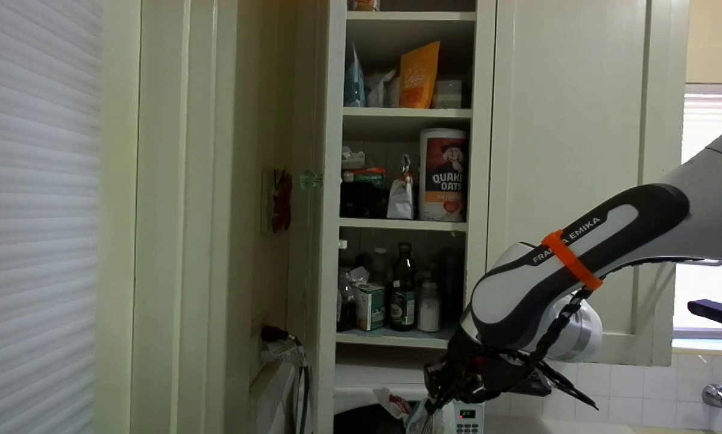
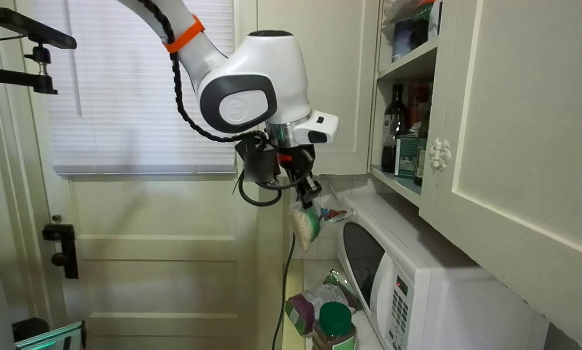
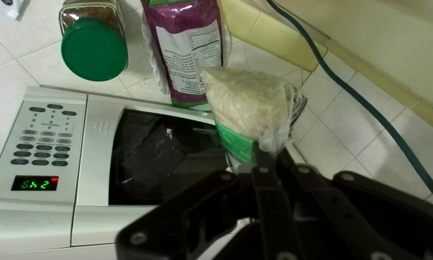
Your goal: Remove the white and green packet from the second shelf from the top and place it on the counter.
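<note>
The white and green packet [image 3: 249, 101] is a clear, pale-filled pouch with a green band. In the wrist view my gripper [image 3: 270, 153] is shut on its gathered end, and the packet hangs beyond the fingertips. In an exterior view the packet [image 2: 304, 226] hangs below my gripper [image 2: 308, 198], in the air above the counter [image 2: 320, 271] beside the microwave. In an exterior view my gripper [image 1: 431, 405] is low, below the cupboard; the packet is hard to make out there. The second visible shelf board from the top [image 1: 407, 113] holds an orange pouch and other packets.
A white microwave [image 2: 417, 287] stands on the counter. A purple bag [image 3: 193, 47] and a green-lidded jar [image 3: 93, 48] stand in front of it. A dark cable [image 3: 346, 83] runs along the wall side. An open cupboard door [image 2: 514, 146] hangs above the microwave.
</note>
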